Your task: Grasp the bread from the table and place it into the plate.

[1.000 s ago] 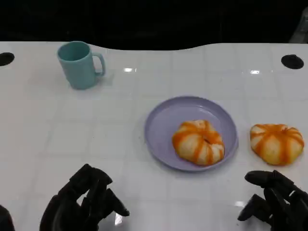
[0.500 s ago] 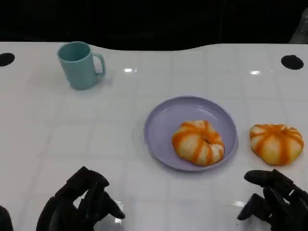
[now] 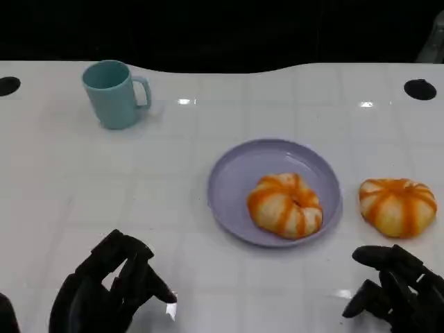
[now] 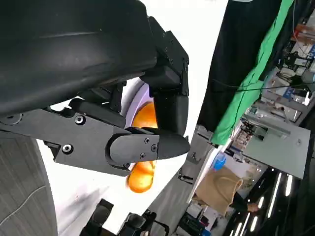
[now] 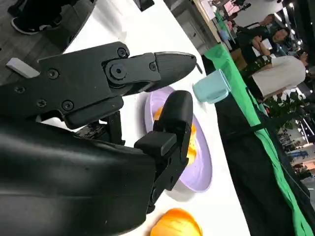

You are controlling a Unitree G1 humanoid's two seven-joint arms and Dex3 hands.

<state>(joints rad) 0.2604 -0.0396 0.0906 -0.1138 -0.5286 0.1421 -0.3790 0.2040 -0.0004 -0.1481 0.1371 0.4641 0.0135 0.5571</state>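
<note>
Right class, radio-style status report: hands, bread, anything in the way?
Left hand nearly closed and right hand partly open, low. One bread on plate, second bread on table by right hand. Path clear.

I'm looking over a glossy white table whose tiled grid is catching ceiling glare. Black backdrop is filling the frame's top. A green cloth is hanging beyond, with people standing upper right.

Teal mug upright on white table, far ahead of left hand, handle pointing toward the right hand's side. Also in right wrist view. Black round holes near table's far corners. People stand beyond the table.
</note>
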